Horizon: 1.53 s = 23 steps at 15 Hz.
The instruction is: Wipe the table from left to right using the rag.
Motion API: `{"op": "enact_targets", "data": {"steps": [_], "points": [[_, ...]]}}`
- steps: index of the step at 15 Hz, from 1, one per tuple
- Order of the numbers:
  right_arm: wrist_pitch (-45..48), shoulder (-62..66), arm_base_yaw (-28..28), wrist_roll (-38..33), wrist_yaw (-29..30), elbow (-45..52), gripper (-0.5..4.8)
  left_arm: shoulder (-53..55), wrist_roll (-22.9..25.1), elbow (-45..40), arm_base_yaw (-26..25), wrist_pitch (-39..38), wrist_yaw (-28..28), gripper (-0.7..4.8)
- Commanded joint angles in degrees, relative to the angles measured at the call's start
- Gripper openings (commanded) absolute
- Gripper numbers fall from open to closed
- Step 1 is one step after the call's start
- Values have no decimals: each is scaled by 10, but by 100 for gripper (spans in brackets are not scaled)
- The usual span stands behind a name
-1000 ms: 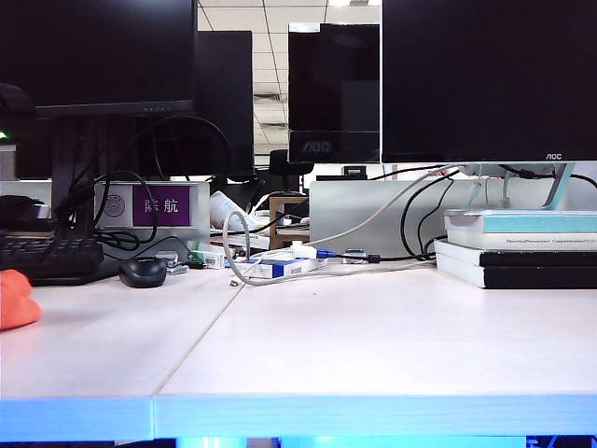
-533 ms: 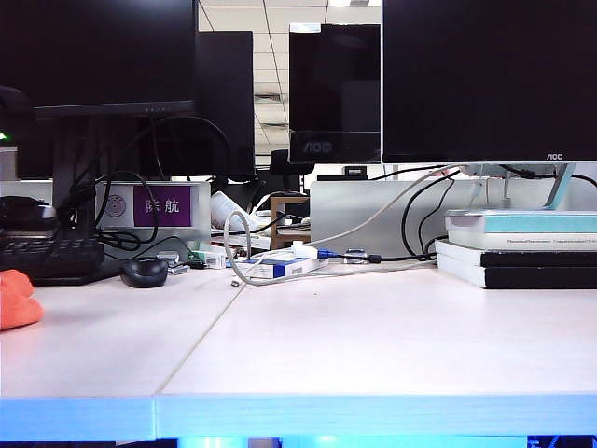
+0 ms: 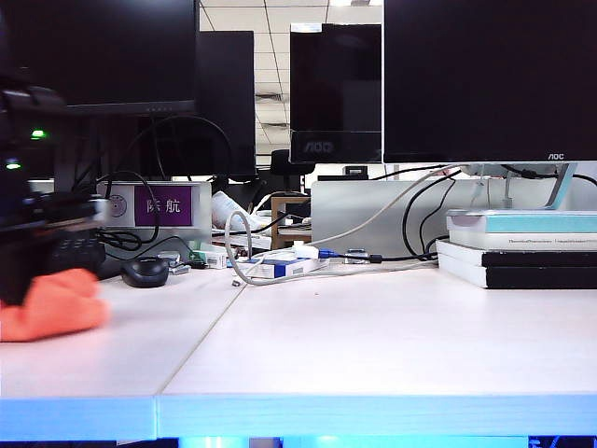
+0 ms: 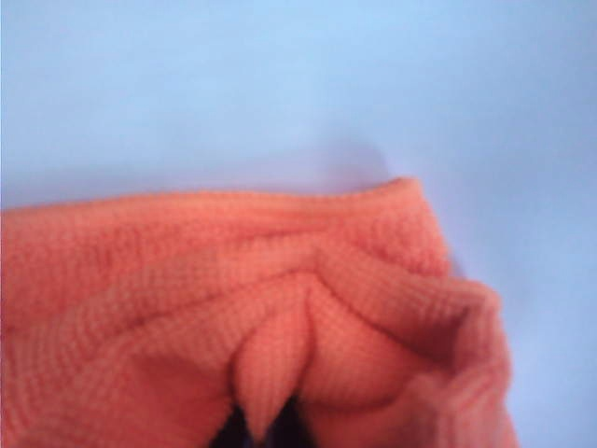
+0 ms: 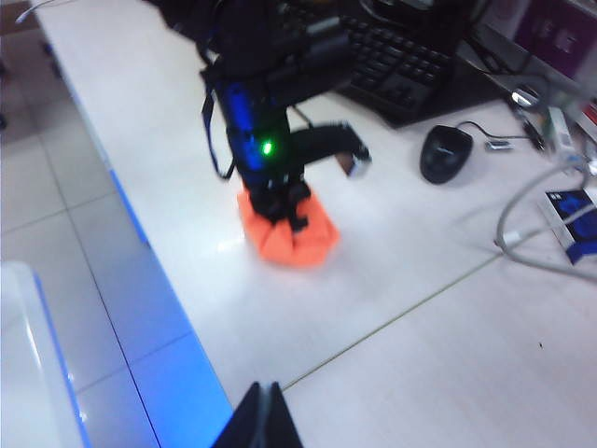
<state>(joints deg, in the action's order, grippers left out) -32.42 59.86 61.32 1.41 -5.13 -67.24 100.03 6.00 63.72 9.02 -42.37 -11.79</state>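
Motion blur obscures the left gripper (image 3: 37,266), fingers clamped on the rag (image 3: 51,306), a bunched fuzzy orange cloth at the table's (image 3: 354,345) 9 o'clock. Right gripper (image 5: 261,411): cropped, fingers together.

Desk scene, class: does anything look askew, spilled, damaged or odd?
Nothing stands out. The soft orange rag is bunched under the shut left gripper on the white table, as wiping needs. The right gripper hangs shut above the front edge.
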Motion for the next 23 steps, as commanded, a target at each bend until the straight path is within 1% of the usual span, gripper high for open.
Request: {"op": "enact_targets", "data": {"steps": [1, 4, 6, 7, 10, 15, 18, 21, 23], "points": [[9, -5, 1, -16, -16, -2, -1, 16, 1, -14, 43, -34, -39, -6], [-7, -14, 1, -16, -54, -2, -1, 16, -6, -13, 84, -30, -38, -6], [-53, -25, 0, -16, -88, -3, -1, 16, -33, -13, 125, -20, -32, -6], [-71, -31, -1, -16, -95, -2, -1, 16, -35, -13, 139, -17, -24, -6], [-104, -38, -2, -33, -106, -2, -1, 16, -39, -13, 179, -9, -7, -6], [-142, -48, -2, -70, -117, -2, -1, 16, -85, -13, 229, 30, -10, -6], [-173, -52, -2, -75, -117, -3, -1, 16, -108, -13, 257, 49, -10, -6], [-209, -56, -2, -93, -119, -2, -1, 19, -128, -13, 276, 67, -12, -6], [-231, -60, -2, -99, -136, -3, -1, 26, -148, -13, 291, 78, -20, -6]]}}
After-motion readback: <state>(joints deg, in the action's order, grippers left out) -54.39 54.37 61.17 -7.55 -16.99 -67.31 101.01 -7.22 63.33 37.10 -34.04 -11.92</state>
